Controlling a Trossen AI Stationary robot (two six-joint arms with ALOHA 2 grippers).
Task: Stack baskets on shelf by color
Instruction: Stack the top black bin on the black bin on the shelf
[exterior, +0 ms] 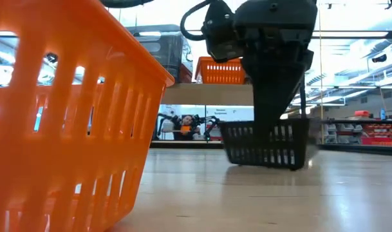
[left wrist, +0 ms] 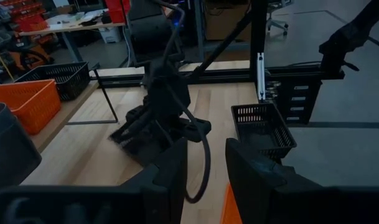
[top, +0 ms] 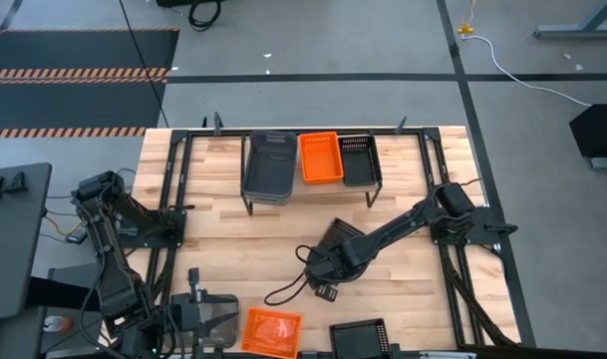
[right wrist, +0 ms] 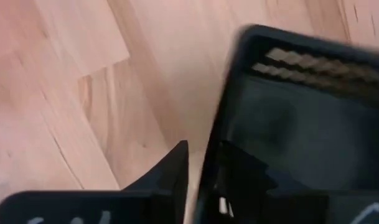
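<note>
A: High view: where is the right gripper [top: 326,289]?

B: Mid-table, in front of the shelf [top: 403,135]. In the low view its fingers straddle one wall of a black mesh basket [exterior: 268,145], closed around it; that basket tilts, one end up.

A: And the left gripper [left wrist: 205,165]?

B: Parked at the near-left corner, fingers parted, empty, beside an orange basket [top: 271,331].

A: On the shelf?

B: Grey [top: 269,165], orange [top: 321,158], black [top: 356,160] baskets side by side.

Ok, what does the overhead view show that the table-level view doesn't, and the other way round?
Only the high view: the left arm, waiting at the table's left edge. Clear only in the low view: the black mesh basket under the right gripper, which the arm partly hides from above. Both: the right gripper, the near orange basket and the shelf's orange basket.
</note>
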